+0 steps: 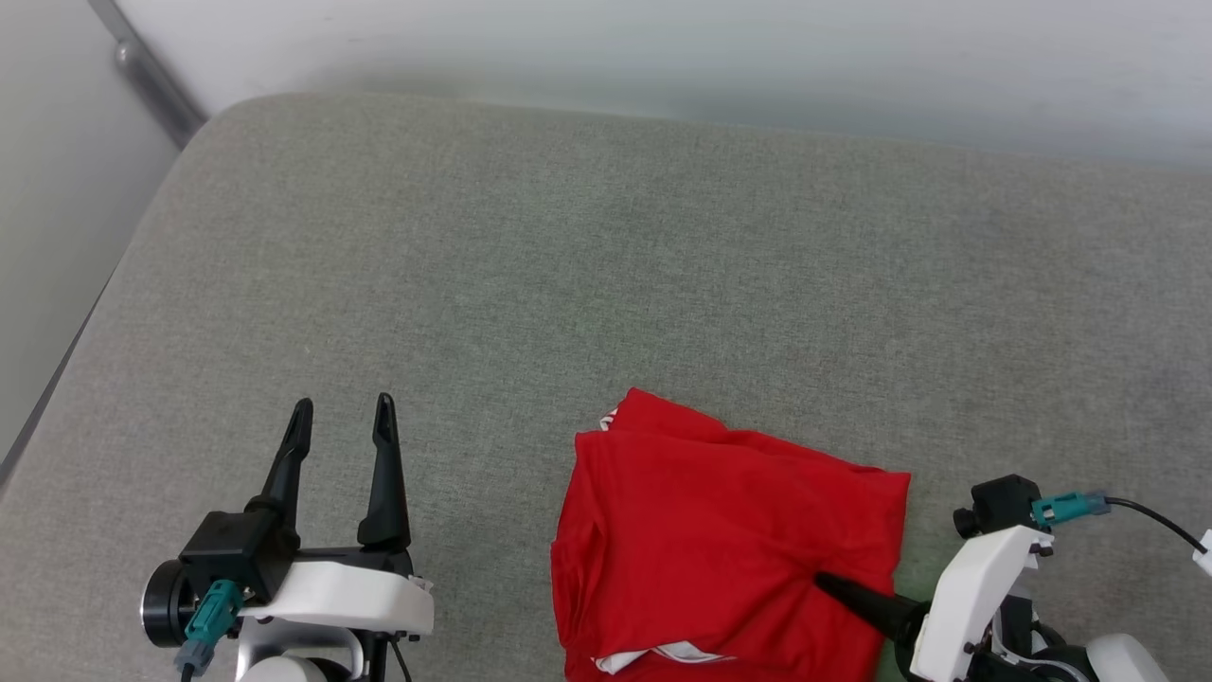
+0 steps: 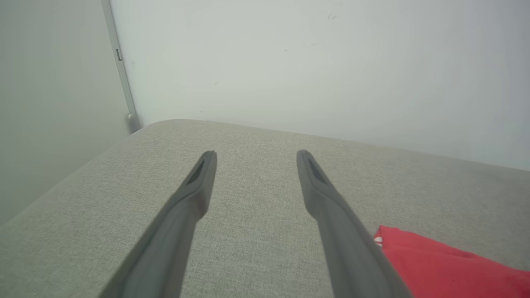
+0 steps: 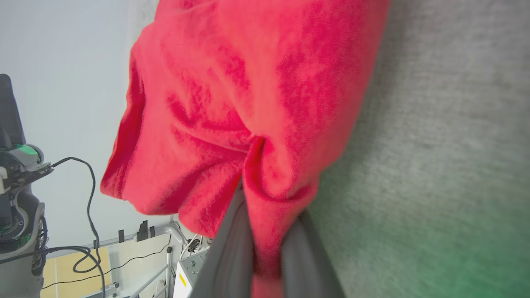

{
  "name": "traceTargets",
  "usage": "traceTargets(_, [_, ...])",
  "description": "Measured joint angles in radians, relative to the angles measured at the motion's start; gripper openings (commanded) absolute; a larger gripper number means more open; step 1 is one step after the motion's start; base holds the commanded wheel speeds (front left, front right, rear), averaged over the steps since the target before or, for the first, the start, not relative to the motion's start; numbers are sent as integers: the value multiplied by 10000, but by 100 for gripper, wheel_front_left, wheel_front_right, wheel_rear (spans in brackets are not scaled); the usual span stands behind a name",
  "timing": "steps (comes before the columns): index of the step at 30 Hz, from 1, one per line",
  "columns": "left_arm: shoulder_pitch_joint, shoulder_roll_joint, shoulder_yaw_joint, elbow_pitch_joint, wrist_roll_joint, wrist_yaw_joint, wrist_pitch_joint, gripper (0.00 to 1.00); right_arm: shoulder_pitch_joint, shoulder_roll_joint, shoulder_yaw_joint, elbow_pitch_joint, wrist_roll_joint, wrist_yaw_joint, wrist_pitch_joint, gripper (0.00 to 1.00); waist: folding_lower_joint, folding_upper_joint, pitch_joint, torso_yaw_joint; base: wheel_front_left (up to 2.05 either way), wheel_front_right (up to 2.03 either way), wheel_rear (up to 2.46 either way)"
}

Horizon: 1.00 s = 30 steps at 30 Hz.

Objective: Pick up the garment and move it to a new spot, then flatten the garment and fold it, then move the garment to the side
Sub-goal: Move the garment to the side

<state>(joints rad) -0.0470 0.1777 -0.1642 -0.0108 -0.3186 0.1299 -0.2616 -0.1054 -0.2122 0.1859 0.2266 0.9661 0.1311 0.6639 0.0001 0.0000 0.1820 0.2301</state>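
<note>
Red garment (image 1: 729, 549) on grey cushion (image 1: 568, 284)

Bright, even, soft light; faint shadows; right wrist view grainy, green tint lower right.

Red garment (image 1: 729, 549): cloth, matt, thin soft knit, slack folds; white trim at edges looks like same sort of fabric. Tight creases where it bunches btwn the right gripper (image 3: 267, 225) fingers (image 3: 232, 256). Grey cushion top (image 1: 606, 265): woven upholstery, matt, coarse visible weave, a bit fuzzy. Fingers of left gripper (image 1: 343, 405) & right: dark grey, matt, smooth, plastic or rubber, can't tell which. White wrist covers (image 1: 331, 597): moulded plastic, smooth, slight sheen. Teal connectors (image 1: 213, 611): plastic, semi-gloss. Black cable (image 1: 1150, 518): smooth sheath. Pale wall (image 1: 663, 47): smooth, matt. Grey corner post (image 1: 151, 80): metal-looking, dull sheen.
</note>
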Motion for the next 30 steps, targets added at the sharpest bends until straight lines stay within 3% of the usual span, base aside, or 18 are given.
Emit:
traceTargets(8, [86,-119,265,136,257,-291,-4,100,-215,-585,888,-385,-558,-2,-704,0,0,0,-394,-288,0,0,0])
traceTargets(16, [419,-121,433,144,330,-418,-13,100,-461,-1108,1168,69,-2203,-2,-823,0,0,0,-926,-1022,0,0,0])
traceTargets(25, [594,-104,431,0,424,-481,-13,100,-1339,-1469,1189,570,-3120,0,-610,0,-1,0,-1046,-2786,0,0,0])
traceTargets(30, [256,-33,265,-217,591,-594,-12,100,-2304,-1555,1306,1244,-3348,2,-1051,0,-1,0,-809,-4042,0,0,0])
